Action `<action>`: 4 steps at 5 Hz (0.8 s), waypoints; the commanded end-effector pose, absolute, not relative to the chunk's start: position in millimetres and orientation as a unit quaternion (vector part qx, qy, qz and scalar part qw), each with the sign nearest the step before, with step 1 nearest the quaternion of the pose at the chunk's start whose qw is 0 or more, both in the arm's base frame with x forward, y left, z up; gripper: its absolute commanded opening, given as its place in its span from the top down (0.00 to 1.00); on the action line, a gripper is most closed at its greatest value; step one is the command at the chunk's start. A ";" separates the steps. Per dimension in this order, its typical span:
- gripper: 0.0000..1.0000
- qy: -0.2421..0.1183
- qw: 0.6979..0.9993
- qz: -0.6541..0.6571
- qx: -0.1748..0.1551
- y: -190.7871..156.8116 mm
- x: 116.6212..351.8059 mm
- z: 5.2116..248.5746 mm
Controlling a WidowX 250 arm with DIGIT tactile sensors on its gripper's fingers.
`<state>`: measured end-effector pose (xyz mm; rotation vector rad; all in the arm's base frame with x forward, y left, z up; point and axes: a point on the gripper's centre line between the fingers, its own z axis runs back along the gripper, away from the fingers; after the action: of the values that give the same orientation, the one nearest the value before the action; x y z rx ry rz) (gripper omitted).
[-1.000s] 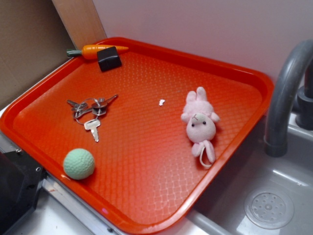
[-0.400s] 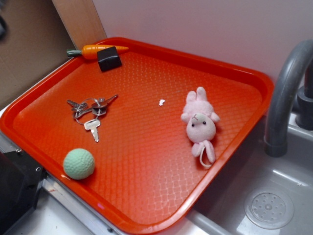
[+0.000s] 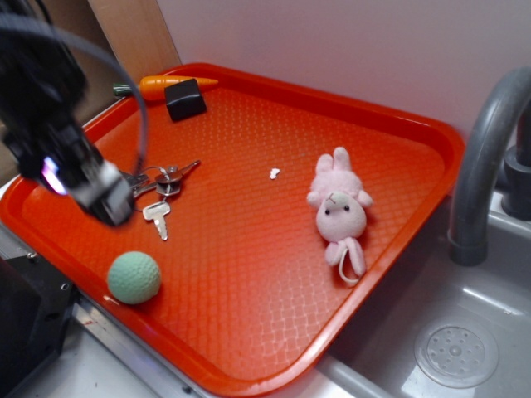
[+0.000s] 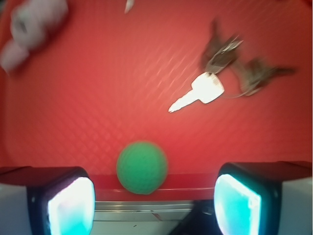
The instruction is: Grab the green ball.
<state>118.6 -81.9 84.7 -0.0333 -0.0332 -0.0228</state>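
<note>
The green ball [image 3: 133, 277] is a small pale mint ball with a dimpled surface, resting on the orange tray [image 3: 249, 282] against its near-left rim. My gripper [image 3: 112, 199] has come in from the upper left, blurred, and hangs above the tray just beyond the ball, over the keys. In the wrist view the green ball [image 4: 142, 167] lies below, between my two wide-apart fingers [image 4: 71, 205], apart from both. My gripper [image 4: 154, 208] is open and holds nothing.
A bunch of keys [image 3: 158, 186] lies just past the ball, a pink plush bunny [image 3: 338, 211] at the right of the tray. A toy carrot [image 3: 166, 84] and black block [image 3: 184, 99] sit at the far corner. A sink with grey faucet [image 3: 481, 166] lies right.
The arm, out of view a second ago, has swung in from the upper left and now hangs over the tray's left side near the keys. The ball has not moved.
</note>
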 end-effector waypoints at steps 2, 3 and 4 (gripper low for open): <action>1.00 0.033 0.999 -0.013 -0.009 -84.7 106.9 -6.7; 1.00 0.010 1.000 -0.006 -0.022 -76.9 112.8 19.5; 1.00 -0.032 0.999 0.000 -0.032 -62.8 123.0 68.9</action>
<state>121.9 -61.4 67.9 -0.0600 -0.0572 -0.0023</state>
